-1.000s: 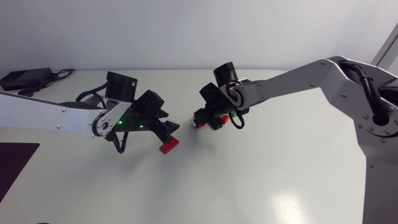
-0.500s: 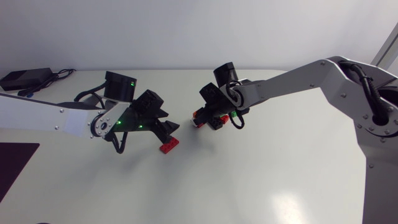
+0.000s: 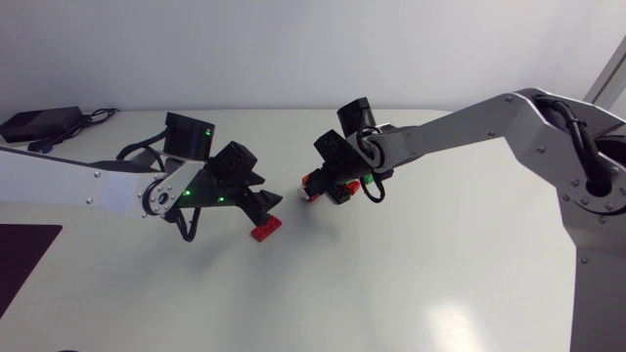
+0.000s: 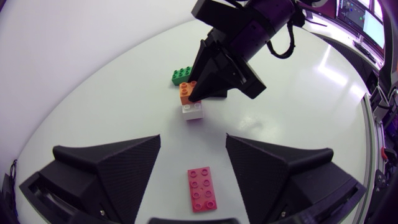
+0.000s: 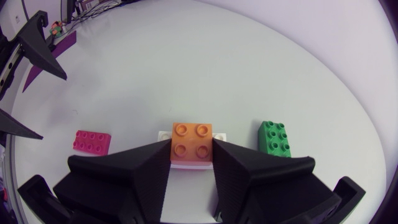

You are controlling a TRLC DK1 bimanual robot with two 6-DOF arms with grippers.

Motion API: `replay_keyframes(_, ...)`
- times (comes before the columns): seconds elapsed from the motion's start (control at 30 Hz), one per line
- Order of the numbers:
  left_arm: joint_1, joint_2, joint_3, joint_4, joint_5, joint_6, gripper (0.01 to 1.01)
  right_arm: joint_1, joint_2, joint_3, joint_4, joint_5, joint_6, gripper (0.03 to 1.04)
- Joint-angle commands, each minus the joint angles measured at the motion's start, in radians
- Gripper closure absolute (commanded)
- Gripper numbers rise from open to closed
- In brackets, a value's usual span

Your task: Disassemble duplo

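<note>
The right gripper (image 5: pixel 191 151) was clamped on the orange block (image 5: pixel 191 140), with one black finger pressed on each side of it. The orange block sat on top of a white block (image 5: pixel 163 134), and the two were stuck together on the table (image 3: pixel 391 284). A green block (image 5: pixel 273 138) lay just beside them, on its own. The left gripper (image 4: pixel 192 140) was well apart from the stack, and its fingers were wide open with nothing in them. It hung over a pink flat piece (image 4: pixel 200 188) that lay flat on the table. The job in hand looked like pulling the orange block off the white one. Nothing held the white block down, so a pull straight up would likely lift both blocks together. It would be better to tip the orange block to one side so it peels off. The left gripper could also come over and hold the white block. The white block was mostly hidden under the orange one and between the fingers, so it was hard to tell if the fingers touched it too. From above, the right gripper covered most of the stack, and the blocks looked very small.
</note>
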Motion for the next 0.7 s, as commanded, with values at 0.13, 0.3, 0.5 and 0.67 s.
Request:
replay_keyframes(0.13, -0.004, -0.017, -0.020, 0.013, 0.009, -0.006, 0.287, 0.008, -0.085, -0.055, 0.008, -0.045, 0.032, 0.73)
replay_keyframes(0.3, -0.003, -0.009, -0.017, 0.014, 0.009, -0.009, 0.287, 0.026, -0.134, -0.087, 0.008, -0.068, 0.032, 0.73)
replay_keyframes(0.5, 0.014, -0.011, -0.020, 0.043, 0.009, -0.018, 0.287, 0.060, -0.141, -0.093, -0.015, -0.091, 0.027, 0.73)
replay_keyframes(0.67, 0.014, -0.007, -0.023, 0.052, 0.009, -0.017, 0.287, 0.089, -0.151, -0.104, -0.026, -0.098, 0.018, 0.73)
